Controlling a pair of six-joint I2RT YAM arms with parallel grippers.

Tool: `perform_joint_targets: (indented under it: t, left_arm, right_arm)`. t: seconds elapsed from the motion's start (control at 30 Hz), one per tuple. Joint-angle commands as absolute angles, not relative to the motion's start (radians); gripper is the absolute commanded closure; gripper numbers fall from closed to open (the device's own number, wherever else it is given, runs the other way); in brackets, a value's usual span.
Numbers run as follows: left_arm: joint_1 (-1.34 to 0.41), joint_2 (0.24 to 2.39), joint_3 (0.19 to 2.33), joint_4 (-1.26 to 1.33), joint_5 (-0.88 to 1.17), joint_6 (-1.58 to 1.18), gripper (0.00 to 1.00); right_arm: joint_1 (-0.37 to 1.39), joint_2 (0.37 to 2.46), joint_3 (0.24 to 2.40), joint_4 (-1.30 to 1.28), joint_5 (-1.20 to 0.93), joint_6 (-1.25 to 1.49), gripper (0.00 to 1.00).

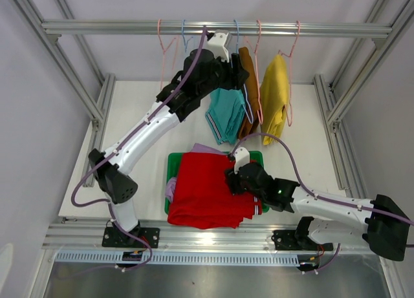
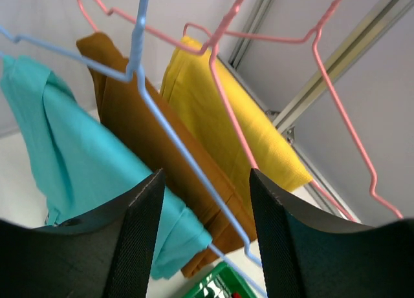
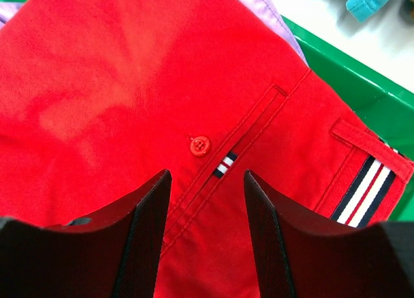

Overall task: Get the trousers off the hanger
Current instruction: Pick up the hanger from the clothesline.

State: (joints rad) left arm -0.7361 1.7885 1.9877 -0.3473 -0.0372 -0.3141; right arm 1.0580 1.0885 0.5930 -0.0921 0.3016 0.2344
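In the left wrist view, the left gripper (image 2: 207,181) stands open with nothing in its grasp. The wire of a blue hanger (image 2: 174,149) runs through the gap between its fingers. We cannot tell whether the wire touches either pad. Above the green tray (image 2: 220,282), whose corner shows at the bottom edge, hang the teal trousers (image 2: 65,156), the brown trousers (image 2: 149,143) and the yellow trousers (image 2: 194,97), the yellow pair on a pink hanger (image 2: 343,110).

In the right wrist view, the right gripper (image 3: 207,181) is also parted and holds nothing. It is poised over the red trousers (image 3: 129,85), which lie on the tray. The lilac trousers (image 3: 272,13) peek out from under them toward the tray's far rim.

From the top, we see red covering most of the tray, with lilac showing at its far and left edges. Teal, brown and yellow hang from the rail (image 1: 97,28) beyond the tray's far side, with the left arm reaching up among the hangers.
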Motion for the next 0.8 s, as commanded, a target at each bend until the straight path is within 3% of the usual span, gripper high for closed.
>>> perform_joint_targets:
  t: [0.0,0.27,0.57,0.77]
  left_arm:
    - [-0.744,1.848,2.066,-0.29,-0.026,-0.304,0.4]
    - [-0.744,1.942,2.172,-0.313,-0.044,-0.285,0.32]
    - [-0.741,1.96,2.164,-0.318,-0.129,-0.252,0.3]
    - [-0.732,1.971,2.154,-0.289,-0.091,-0.27,0.23]
  right_arm:
    - [1.054,1.109,0.594,-0.057,0.31,0.239,0.47]
    - [1.051,1.129,0.597,-0.06,0.302,0.241,0.47]
    - [1.048,1.134,0.592,-0.048,0.298,0.241,0.47]
    - [1.046,1.155,0.594,-0.046,0.293,0.238,0.47]
